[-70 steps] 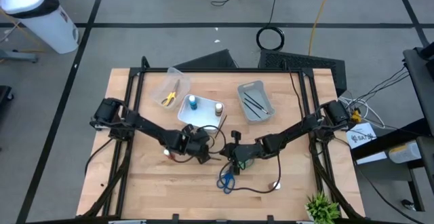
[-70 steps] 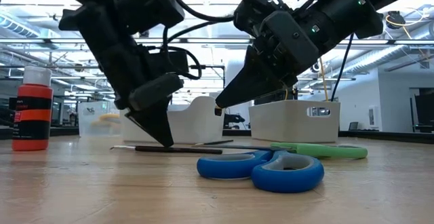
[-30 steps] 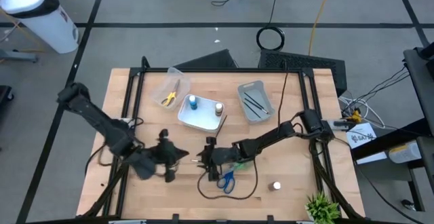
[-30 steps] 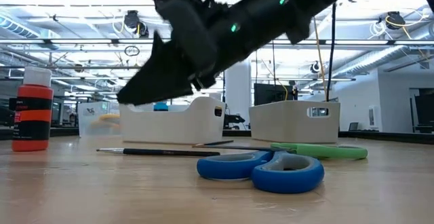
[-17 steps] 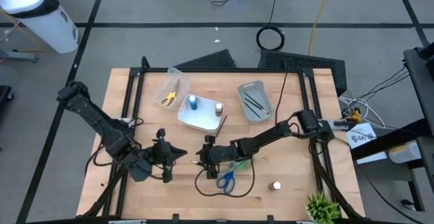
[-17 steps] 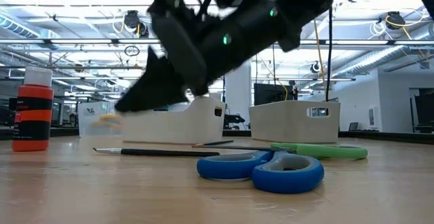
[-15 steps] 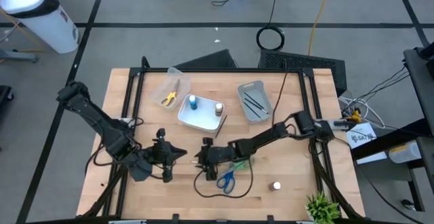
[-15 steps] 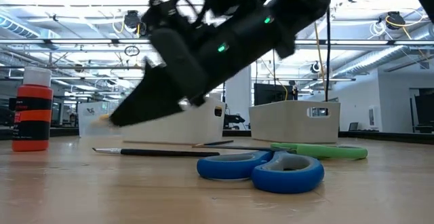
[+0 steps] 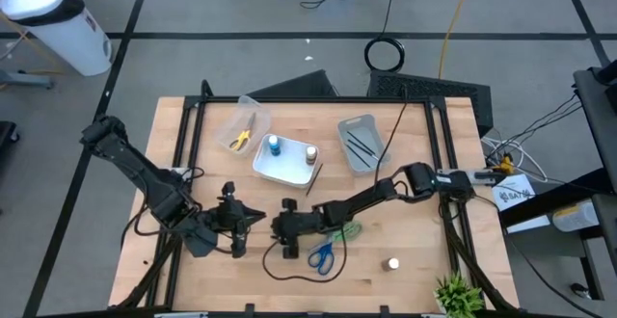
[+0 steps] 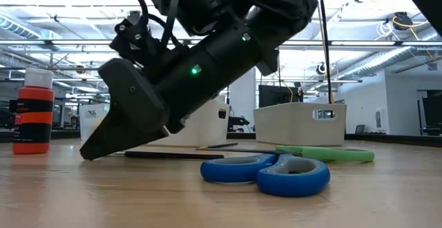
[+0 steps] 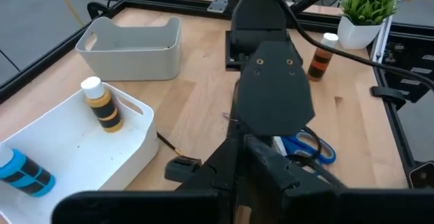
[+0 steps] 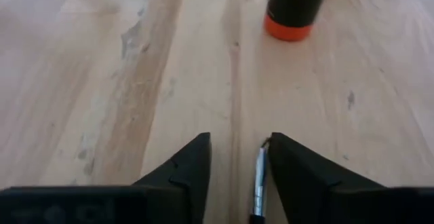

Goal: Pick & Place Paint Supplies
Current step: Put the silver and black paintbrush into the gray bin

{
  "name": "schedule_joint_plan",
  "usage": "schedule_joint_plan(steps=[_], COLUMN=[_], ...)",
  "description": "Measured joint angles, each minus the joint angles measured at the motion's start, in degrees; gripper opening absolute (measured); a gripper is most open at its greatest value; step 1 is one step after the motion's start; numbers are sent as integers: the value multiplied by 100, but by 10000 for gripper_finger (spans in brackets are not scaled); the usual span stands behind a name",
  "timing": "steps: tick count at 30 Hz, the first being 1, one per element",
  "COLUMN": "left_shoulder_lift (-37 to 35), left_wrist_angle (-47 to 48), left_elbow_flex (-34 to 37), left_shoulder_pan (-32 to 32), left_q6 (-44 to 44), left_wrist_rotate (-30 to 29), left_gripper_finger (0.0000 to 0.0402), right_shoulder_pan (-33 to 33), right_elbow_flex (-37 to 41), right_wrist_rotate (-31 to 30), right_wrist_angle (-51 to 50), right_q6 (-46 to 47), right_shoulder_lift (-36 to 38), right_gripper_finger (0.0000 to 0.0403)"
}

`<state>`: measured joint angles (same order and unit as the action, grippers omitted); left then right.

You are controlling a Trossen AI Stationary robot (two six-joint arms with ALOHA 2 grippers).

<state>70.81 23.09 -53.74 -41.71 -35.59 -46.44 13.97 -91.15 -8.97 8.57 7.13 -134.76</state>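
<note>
Right gripper (image 12: 236,157) down at the tabletop, fingers partly apart — thin paintbrush (image 12: 258,183) lies between them against one finger, not clamped. Orange bottle (image 12: 296,7) ahead; blue scissors (image 10: 268,172) just behind. Left gripper (image 9: 258,216) closed, nearby.

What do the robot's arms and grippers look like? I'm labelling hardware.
Both arms are black, jointed, with loose black cables. The right gripper tapers to a dark wedge with a green light on its housing; the left gripper is equally black.
</note>
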Motion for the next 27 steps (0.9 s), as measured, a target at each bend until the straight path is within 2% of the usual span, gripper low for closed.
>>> schedule_joint_plan(steps=[8, 12, 17, 27], left_shoulder_lift=[0, 2, 2, 11], left_wrist_angle=[74, 76, 90, 185], left_elbow_flex=[0, 0, 0, 0], left_shoulder_pan=[0, 0, 0, 0], left_q6=[-69, -68, -68, -94], left_wrist_rotate=[3, 3, 1, -1], left_gripper_finger=[37, 37, 37, 37], right_shoulder_pan=[-136, -148, -101, 343], right_elbow_flex=[2, 8, 15, 37], right_wrist_rotate=[157, 25, 11, 168], right_wrist_angle=[-589, -799, -516, -113], right_q6=[223, 130, -107, -625], right_shoulder_lift=[2, -8, -8, 888], right_gripper_finger=[13, 4, 2, 0])
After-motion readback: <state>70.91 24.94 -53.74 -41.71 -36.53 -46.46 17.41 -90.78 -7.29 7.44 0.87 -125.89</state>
